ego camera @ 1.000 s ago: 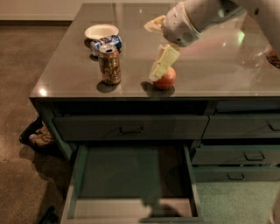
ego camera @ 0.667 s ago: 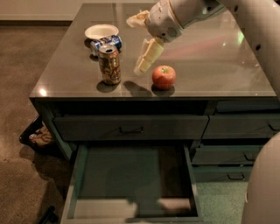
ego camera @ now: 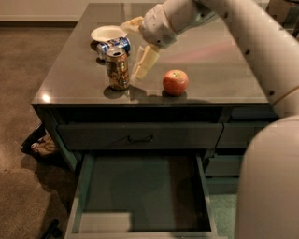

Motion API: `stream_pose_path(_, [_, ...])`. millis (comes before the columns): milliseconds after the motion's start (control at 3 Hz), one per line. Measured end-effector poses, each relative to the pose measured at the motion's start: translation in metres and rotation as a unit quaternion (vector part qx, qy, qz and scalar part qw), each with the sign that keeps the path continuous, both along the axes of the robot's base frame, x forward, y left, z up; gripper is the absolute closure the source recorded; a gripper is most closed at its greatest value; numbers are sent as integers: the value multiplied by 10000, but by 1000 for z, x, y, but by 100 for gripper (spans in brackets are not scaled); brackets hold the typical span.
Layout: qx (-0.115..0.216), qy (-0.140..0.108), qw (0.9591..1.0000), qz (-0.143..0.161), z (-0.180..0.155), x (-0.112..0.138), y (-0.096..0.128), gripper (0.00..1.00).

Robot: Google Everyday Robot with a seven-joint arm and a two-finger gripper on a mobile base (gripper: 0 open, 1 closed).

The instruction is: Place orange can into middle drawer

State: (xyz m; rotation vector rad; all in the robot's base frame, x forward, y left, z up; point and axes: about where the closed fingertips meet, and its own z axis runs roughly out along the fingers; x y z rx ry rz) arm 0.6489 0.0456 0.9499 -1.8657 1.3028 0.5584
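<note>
Orange can (ego camera: 117, 67): stood upright on the countertop (ego camera: 219, 70), just beside the lower finger of the gripper (ego camera: 130, 50) and outside the jaws; touching it or not, impossible to tell. Hung above the countertop, that gripper, with fingers spread wide and nothing held: one pale finger (ego camera: 145, 60) slanted down toward the foot of the orange can, the other reached out higher up, past the can's far side. Beneath that upper finger, just behind the orange can: blue-and-white can (ego camera: 112, 45), lying on its side. Just past the blue-and-white can, farther from the gripper: white bowl (ego camera: 106, 33), touching it or nearly so. On the other side of the lower finger from the orange can: apple (ego camera: 175, 82), near the finger but apart, resting on the countertop. Back from the gripper's wrist: arm (ego camera: 219, 14), pale, running up and off toward the right edge. Below the gripper, under the countertop's front edge: top drawer (ego camera: 93, 135), closed, with a small dark handle. Lower again and nearest the camera: middle drawer (ego camera: 82, 191), pulled out, showing a dark flat floor and pale front rim. Well away at floor level on the left: dark bundle (ego camera: 42, 145), kind not made out.
</note>
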Motion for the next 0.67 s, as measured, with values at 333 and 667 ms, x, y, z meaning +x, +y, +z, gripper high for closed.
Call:
stream_pose_path(333, [21,-9,9996,281,-16,11,29,0])
stream_pose_path(667, [19,18,9996,298,-18,13,30,0])
